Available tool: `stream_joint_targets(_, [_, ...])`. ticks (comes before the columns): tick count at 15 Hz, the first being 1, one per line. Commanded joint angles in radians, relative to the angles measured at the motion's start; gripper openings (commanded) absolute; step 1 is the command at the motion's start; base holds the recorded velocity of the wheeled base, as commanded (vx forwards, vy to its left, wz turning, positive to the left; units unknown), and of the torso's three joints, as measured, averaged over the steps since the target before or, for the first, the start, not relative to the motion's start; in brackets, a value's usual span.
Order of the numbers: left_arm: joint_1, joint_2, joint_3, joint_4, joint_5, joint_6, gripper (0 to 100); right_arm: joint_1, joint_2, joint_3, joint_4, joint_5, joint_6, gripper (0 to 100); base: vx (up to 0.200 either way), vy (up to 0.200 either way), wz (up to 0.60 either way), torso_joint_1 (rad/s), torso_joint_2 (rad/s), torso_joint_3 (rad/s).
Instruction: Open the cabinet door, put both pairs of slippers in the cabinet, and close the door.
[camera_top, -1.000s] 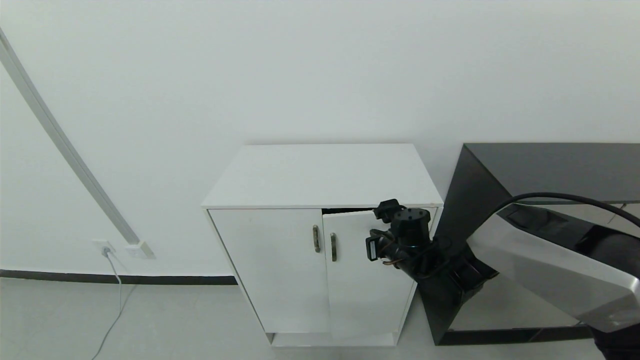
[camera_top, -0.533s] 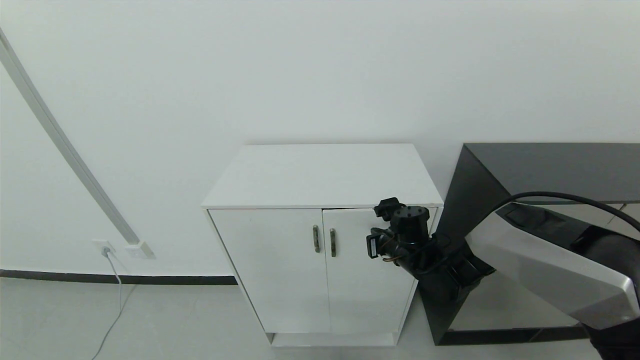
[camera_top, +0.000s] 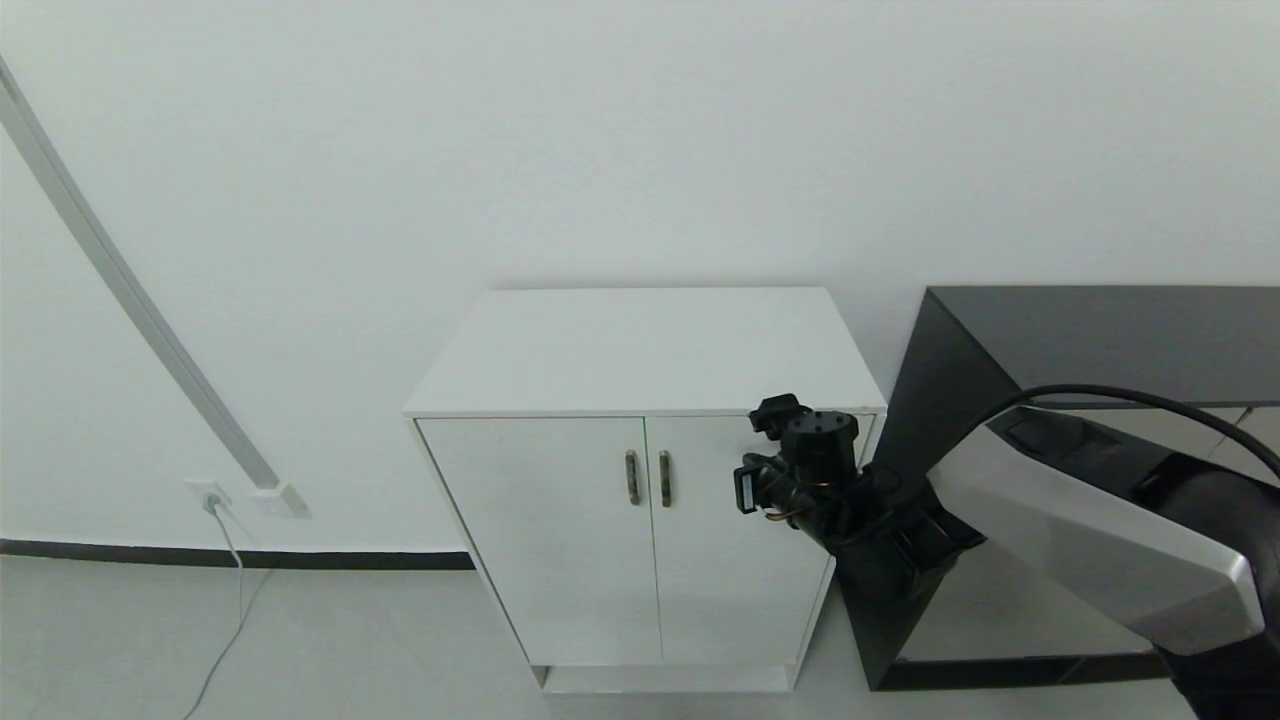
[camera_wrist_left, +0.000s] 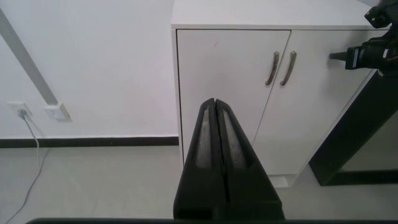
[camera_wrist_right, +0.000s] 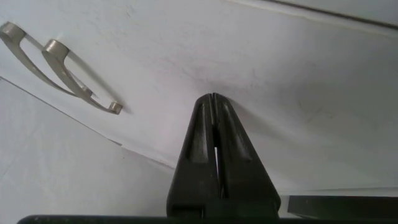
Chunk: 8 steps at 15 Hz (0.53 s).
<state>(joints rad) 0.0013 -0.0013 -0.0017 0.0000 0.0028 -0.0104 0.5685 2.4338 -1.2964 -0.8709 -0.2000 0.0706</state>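
The white cabinet (camera_top: 640, 350) is set against the wall with both doors shut flush and the handles (camera_top: 665, 478) paired at the centre seam. A black sideboard (camera_top: 1080, 340) is placed just beside it at 3 o'clock, and bare floor (camera_top: 300, 640) is left at 9 o'clock. The right door (camera_top: 720, 580) is touched near its upper outer edge by the right gripper (camera_wrist_right: 214, 96), whose fingers are pressed together with nothing held. The left gripper (camera_wrist_left: 214, 101), likewise closed and empty, is held well apart from the cabinet front.
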Motion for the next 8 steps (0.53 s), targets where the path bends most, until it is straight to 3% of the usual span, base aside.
stream_joint_targets(1, [0.000, 0.001, 0.000, 0.000, 0.000, 0.000, 0, -0.004, 0.011, -0.009, 0.000, -0.001, 0.000, 0, 0.000, 0.000, 0.00, 0.000, 0.00, 0.000])
stream_joint_targets(5, [0.000, 0.001, 0.000, 0.000, 0.000, 0.000, 0, -0.004, 0.011, -0.012, 0.000, -0.001, 0.000, 0, 0.000, 0.000, 0.00, 0.000, 0.00, 0.000])
stream_joint_targets(8, [0.000, 0.001, 0.000, 0.000, 0.000, 0.000, 0, 0.007, -0.062, 0.063, -0.007, -0.002, 0.000, 0, 0.000, 0.000, 0.00, 0.000, 0.00, 0.000])
